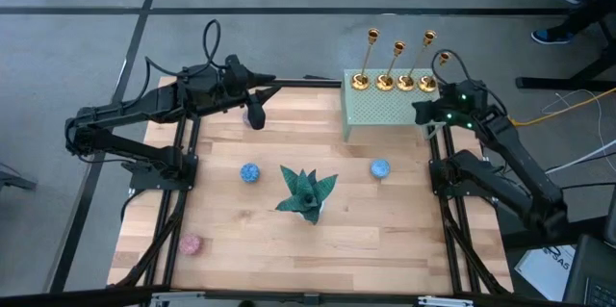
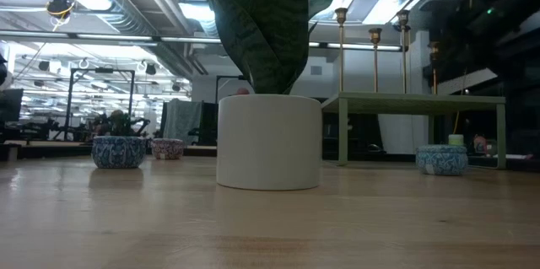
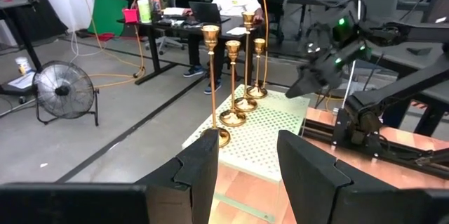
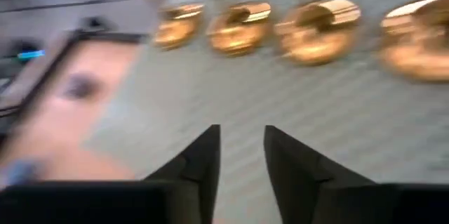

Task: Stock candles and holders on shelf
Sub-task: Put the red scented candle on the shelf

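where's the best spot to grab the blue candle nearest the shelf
Probably across its round sides, coming straight down from above. The blue candle is a low puck lying flat on the table, short of the shelf, with bare wood all around it, so a top-down pinch across its width should fit. The right end effector, open over the shelf, is nearest.

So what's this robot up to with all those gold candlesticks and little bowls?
It is stocking a pale green shelf. Four gold holders already stand in a row along its back edge. The right gripper hovers open and empty over the shelf's right end. The left gripper waits open at the table's far left. Two blue candles and two pink ones still sit on the table, around a teal plant ornament.
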`<action>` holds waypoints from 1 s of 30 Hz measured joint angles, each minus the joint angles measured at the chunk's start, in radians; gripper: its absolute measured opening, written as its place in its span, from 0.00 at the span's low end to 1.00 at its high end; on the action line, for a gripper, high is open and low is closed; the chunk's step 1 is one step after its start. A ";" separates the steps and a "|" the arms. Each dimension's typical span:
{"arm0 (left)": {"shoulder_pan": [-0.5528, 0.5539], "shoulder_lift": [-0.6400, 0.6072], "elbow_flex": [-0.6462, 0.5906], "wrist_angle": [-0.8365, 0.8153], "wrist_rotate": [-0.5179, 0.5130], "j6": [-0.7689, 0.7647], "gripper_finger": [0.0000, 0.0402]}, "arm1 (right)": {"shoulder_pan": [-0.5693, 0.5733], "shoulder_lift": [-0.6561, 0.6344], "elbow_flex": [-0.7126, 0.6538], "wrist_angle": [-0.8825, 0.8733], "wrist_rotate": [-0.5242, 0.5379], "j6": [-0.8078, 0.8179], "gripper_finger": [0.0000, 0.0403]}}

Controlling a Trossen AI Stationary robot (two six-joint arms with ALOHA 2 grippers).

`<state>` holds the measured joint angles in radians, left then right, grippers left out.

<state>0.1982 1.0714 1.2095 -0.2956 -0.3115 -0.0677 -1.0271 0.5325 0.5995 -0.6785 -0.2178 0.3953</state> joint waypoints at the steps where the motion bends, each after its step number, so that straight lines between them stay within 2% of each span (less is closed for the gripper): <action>1: 0.000 0.000 0.000 -0.002 0.001 0.000 0.36 | 0.001 -0.012 0.000 0.000 -0.062 0.017 0.31; 5: 0.000 0.000 0.000 -0.025 0.002 0.001 0.36 | 0.010 -0.055 0.000 0.000 -0.238 0.101 0.39; 12: 0.000 0.000 -0.007 -0.055 0.002 -0.002 0.36 | 0.080 -0.113 0.000 0.009 -0.411 0.194 0.45; 17: 0.000 0.006 -0.008 -0.096 0.002 -0.016 0.36 | 0.152 -0.158 0.000 0.054 -0.419 0.231 0.46; 21: 0.000 0.009 -0.008 -0.124 0.019 -0.023 0.36 | 0.208 -0.181 0.000 0.118 -0.371 0.253 0.46; 30: 0.000 0.011 -0.008 -0.135 0.029 -0.024 0.36 | 0.358 -0.153 0.000 0.231 -0.312 0.256 0.46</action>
<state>0.1982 1.0828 1.2015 -0.4307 -0.2829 -0.0914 -0.6694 0.3792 0.5997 -0.4473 -0.5299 0.6514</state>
